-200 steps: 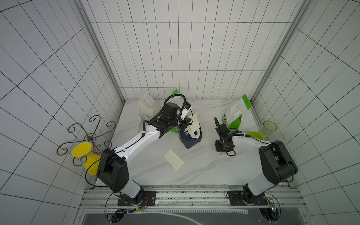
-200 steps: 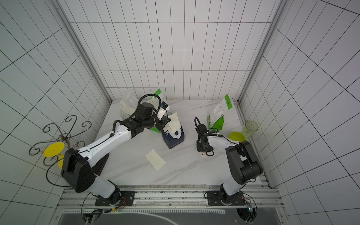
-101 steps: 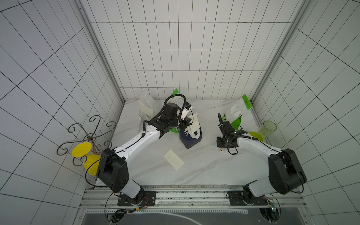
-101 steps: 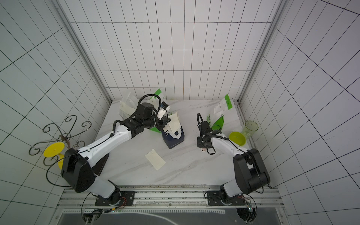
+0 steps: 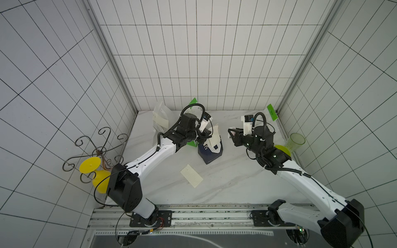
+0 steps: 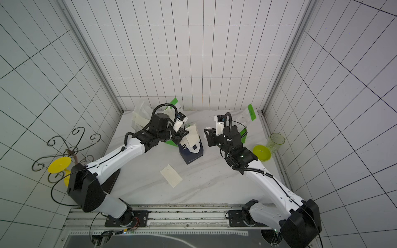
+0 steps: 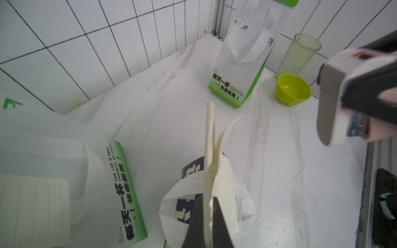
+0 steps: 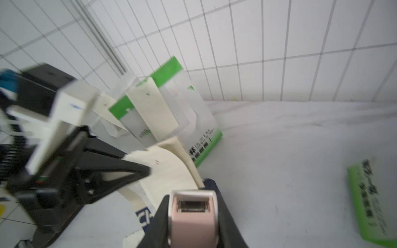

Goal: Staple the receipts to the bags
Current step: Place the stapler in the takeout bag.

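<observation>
Left pincer point(image 7: 207, 207) is fully closed, pinching one receipt point(image 7: 209, 150) edge-up over the mouth of the navy bag point(image 7: 189, 171). Can't tell if a white handle is caught in the pinch too. Right pincer point(image 8: 192, 206) is partly closed round a pink-and-white stapler point(image 8: 193, 223), its nose turned toward that slip, near it but apart.

Step in hand, as I read it: fixing this receipt to the navy bag. The next move calls for the stapler's mouth to slide over slip and bag edge together, clear of the left fingers, then a squeeze while the left holds steady.

Counts, front to back:
- Receipts, four:
  - loose receipt point(image 5: 191, 175), flat on the table point(image 5: 225, 182) nearest the base
  - the held one, mid-table
  - one on the green-and-white bag point(image 7: 120, 186) beside the left arm
  - one on the white bag point(image 5: 159, 109) at the back wall
- Bags, four:
  - navy
  - that green-and-white one
  - white
  - second green-and-white bag point(image 7: 236, 85) in the far corner, with no slip seen on it
- Stapler, one.
- Extras: cup point(image 7: 300, 55), bowl point(image 7: 293, 90), wire stand point(image 5: 98, 150).
</observation>
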You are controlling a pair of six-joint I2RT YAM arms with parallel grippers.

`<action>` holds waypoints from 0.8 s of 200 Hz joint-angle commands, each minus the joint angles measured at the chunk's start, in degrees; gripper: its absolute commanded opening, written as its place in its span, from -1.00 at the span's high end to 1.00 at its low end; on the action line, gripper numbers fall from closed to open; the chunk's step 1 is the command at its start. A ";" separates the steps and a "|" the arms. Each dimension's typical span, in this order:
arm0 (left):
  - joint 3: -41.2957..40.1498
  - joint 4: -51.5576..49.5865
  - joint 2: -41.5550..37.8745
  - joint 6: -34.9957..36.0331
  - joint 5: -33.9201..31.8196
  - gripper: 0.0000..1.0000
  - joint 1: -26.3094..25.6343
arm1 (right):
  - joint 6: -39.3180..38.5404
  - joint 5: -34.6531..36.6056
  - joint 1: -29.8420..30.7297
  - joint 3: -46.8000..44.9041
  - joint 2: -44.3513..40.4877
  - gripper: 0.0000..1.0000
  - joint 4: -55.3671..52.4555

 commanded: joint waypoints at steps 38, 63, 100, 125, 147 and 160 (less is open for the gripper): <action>0.95 -3.25 1.16 -0.36 2.34 1.00 0.55 | 2.64 -4.11 2.63 2.79 7.07 1.00 26.91; 1.11 -3.49 1.33 -0.44 2.91 1.00 0.68 | 1.62 -5.81 2.66 3.52 10.13 1.00 29.83; 0.84 -2.02 1.77 -3.01 8.40 1.00 2.81 | 0.08 -5.33 2.86 1.39 12.11 1.00 35.34; -0.09 0.13 1.60 -5.25 13.17 1.00 4.31 | -1.55 -4.03 3.26 0.20 13.14 1.00 37.76; -0.12 0.44 1.68 -5.77 15.54 1.00 4.52 | -3.15 -3.32 3.52 0.00 14.24 1.00 38.39; -0.14 0.62 1.75 -6.30 16.43 1.00 4.52 | -4.44 -3.03 3.68 0.34 14.98 1.00 38.21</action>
